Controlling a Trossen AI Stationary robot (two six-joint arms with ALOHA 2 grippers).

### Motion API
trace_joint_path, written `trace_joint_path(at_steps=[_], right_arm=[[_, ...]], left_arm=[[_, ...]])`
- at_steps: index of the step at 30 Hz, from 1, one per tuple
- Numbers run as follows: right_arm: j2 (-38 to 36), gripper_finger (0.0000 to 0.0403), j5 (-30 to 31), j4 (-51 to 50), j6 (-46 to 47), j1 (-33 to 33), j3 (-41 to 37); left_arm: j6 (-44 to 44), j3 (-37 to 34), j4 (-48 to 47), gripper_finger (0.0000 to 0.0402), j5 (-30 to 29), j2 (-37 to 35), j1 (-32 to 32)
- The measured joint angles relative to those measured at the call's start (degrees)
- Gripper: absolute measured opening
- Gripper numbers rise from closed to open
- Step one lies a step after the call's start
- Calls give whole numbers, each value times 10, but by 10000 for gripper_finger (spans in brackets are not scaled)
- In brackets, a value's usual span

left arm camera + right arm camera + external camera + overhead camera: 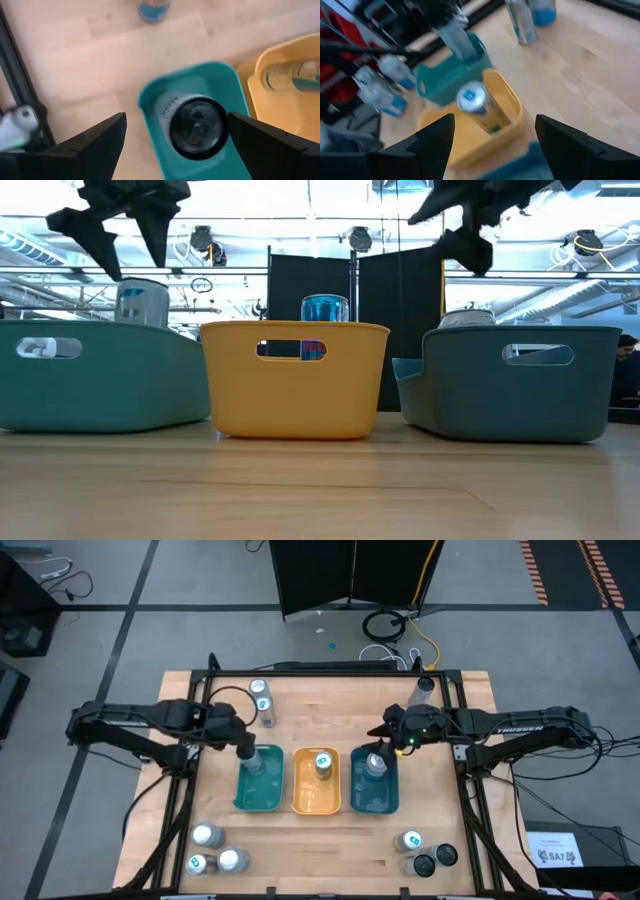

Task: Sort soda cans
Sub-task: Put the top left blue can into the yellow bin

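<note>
High view shows three soda cans already sorted, one upright in each tray at the middle of the bench: a silver can [256,762] in the teal tray [243,800], a can with a blue-green top mark [323,762] in the orange tray [300,802], and a silver can [375,764] in the blue tray [386,802]. The rest wait outside. Two blue-marked cans [262,700] stand near the far edge left of centre, and one pale can [424,690] near the far right corner. Three cans [214,852] cluster at the near left corner, two silver-topped and one marked blue-green. At the near right corner sit one blue-marked can [411,840] and two dark cans [434,860]. So I judge roughly a quarter done, with nine cans left.

Left wrist view looks down on the teal tray's can, its dark lid and pale wall upright against the tray's end wall. The left gripper [175,142] hangs above it with fingers spread wide to either side, gripping nothing. The right gripper [495,145] is likewise parted and empty, poised above the blue tray; from the low view both pincers hover clear of the tray rims.
</note>
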Motion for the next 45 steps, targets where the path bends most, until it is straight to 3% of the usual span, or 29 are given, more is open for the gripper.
trace_joint_path(at_steps=[7,10,13,17,20,25,30,35,39,45], right_arm=[[2,270,5,130,35,0,0],[15,270,34,184,19,0,0],[51,270,75,255,17,0,0],[135,270,77,308,10,-5,30],[214,270,76,257,-9,-9,112],[362,270,75,44,-74,-25,336],[521,270,53,-155,-152,-48,586],[651,270,39,-252,-198,-66,784],[711,270,38,-254,-224,-72,855],[770,270,45,-219,-233,-72,858]], left_arm=[[106,0,0,354,-19,-16,42],[172,0,1,354,-23,-25,59],[232,0,0,354,-55,-32,80],[312,0,10,354,-86,-37,111],[399,0,47,354,-88,-47,126],[525,0,89,354,-67,-76,138],[560,0,82,354,-67,-108,146],[560,-3,80,354,-67,-138,145],[556,-16,64,354,-67,-160,146],[539,-24,12,354,-64,-182,145]])
